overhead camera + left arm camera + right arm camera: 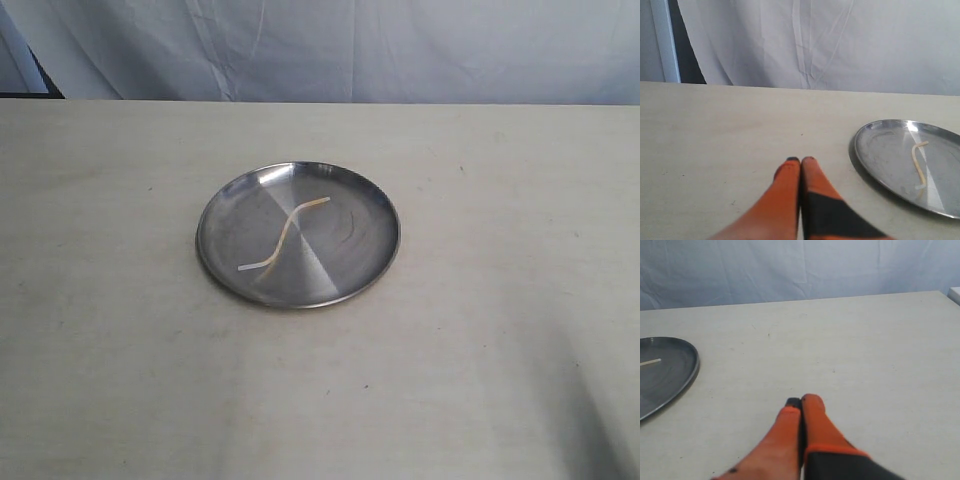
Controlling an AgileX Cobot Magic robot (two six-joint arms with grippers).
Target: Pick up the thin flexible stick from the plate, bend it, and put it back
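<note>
1. My left claw (800, 160) has its orange-and-black fingers pressed tip to tip, with only a hairline seam between them, and it grips nothing. It hangs well above the bench (500, 380).
2. My right claw (801, 401) is the same: tips together, nothing between them, high over the bench.
3. The plate (350, 240) sits forward of both claws and between them. It is off to the inner side of my left claw and off to the inner side of my right claw, and touches neither.
4. From my left claw, the plate's near rim is a short stretch of bare bench away. From my right claw the rim is farther off, and only part of the dish shows there.
5. The thin flexible stick (285, 237) lies inside the plate in a loose S-curve. It runs across the middle of the dish and both ends stop short of the rim.
6. Plain pale bench surrounds the plate on every side.
7. Beyond both claws the bench's far edge runs straight along a hanging pale cloth (400, 50). Past my right claw's outer side a corner of the bench shows.
</note>
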